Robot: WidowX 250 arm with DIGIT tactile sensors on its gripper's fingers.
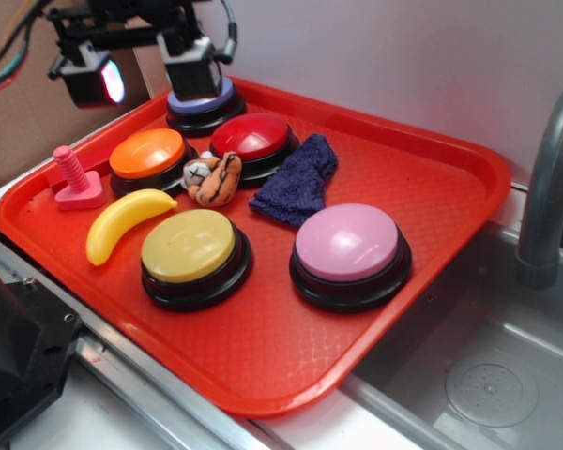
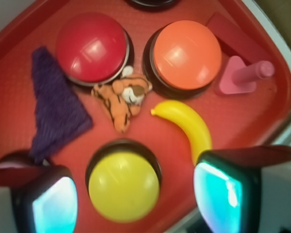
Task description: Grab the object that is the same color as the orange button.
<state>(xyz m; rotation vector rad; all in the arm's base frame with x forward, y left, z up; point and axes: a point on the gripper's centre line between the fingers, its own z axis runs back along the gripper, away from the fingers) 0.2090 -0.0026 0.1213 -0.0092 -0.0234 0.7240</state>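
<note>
Between the red button (image 2: 92,46) and orange button (image 2: 186,53): striped plush toy (image 2: 122,99). Gripper (image 2: 136,199) aloft, jaws spread, empty. Descend centred on the body, clearing the banana (image 2: 186,124).

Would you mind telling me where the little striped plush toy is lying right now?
In the exterior view the plush toy lies on the tray's left half, wedged between the orange button and red button, just behind the banana.
</note>
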